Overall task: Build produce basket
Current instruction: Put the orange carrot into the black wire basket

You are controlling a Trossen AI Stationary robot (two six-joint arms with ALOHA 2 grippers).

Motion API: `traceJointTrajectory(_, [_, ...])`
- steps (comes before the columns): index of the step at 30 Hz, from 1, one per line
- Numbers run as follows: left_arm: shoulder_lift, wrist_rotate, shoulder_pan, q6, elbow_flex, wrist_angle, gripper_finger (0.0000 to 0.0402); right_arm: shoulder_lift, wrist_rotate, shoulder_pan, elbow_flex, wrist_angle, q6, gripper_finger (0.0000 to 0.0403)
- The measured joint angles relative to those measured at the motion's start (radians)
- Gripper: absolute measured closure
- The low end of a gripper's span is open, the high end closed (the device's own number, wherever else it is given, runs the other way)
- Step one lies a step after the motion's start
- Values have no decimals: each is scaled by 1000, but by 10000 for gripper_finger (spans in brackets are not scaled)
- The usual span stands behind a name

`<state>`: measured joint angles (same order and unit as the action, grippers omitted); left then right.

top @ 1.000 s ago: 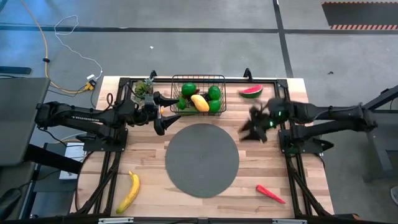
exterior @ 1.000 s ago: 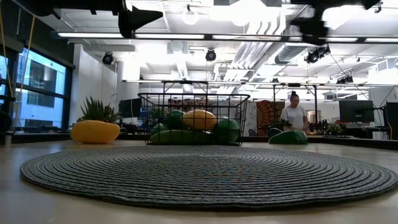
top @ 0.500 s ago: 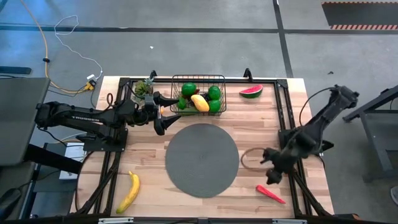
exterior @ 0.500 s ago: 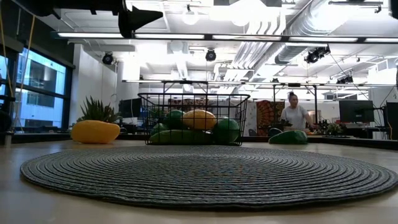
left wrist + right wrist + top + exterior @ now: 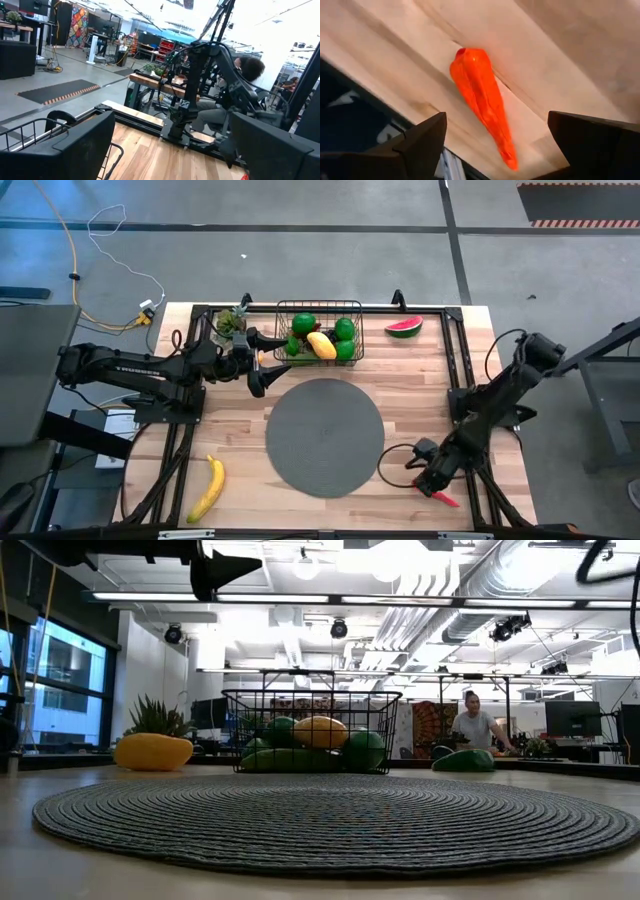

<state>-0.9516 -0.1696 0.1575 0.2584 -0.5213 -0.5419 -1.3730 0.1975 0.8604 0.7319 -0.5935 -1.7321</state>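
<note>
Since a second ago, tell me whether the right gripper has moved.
Yes. In the high view the right gripper has swung from beside the watermelon slice toward the table's near edge, and now hangs open over the red chilli.

The wooden table point(image 5: 400, 370) carries the basket point(image 5: 319, 332), grey mat point(image 5: 325, 437), banana point(image 5: 209, 486), watermelon slice point(image 5: 403, 327) and chilli point(image 5: 482, 102).

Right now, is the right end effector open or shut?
Open: the right end effector has both fingers spread wide, the red chilli lying ungripped between them.
</note>
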Motion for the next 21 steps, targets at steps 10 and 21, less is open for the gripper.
traceJointTrajectory(10, [0, -21, 0, 0, 0, 3, 19, -187, 89, 5, 0, 161, -43, 73])
traceJointTrajectory(21, [0, -27, 0, 3, 0, 7, 19, -244, 108, 4, 5, 129, -39, 111])
